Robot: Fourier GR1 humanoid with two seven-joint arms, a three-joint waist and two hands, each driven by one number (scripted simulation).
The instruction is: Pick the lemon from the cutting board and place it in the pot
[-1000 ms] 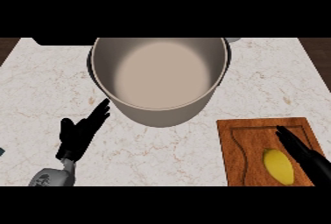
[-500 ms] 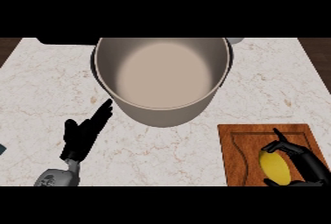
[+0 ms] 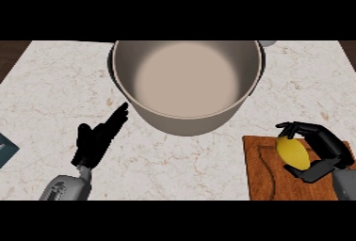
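Marble counter [image 3: 55, 94] — right hand [image 3: 321, 153] curled round lemon [image 3: 293, 152]; left hand [image 3: 99, 139] straight-fingered.

Yellow lemon [image 3: 293, 153] lies lengthwise on the wooden cutting board [image 3: 261, 174], perhaps slightly lifted; large grey pot [image 3: 186, 84] stands empty.

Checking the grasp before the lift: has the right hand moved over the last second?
Yes. The right hand has curled round the lemon on the cutting board, where earlier its fingers lay straight along the board's right side.
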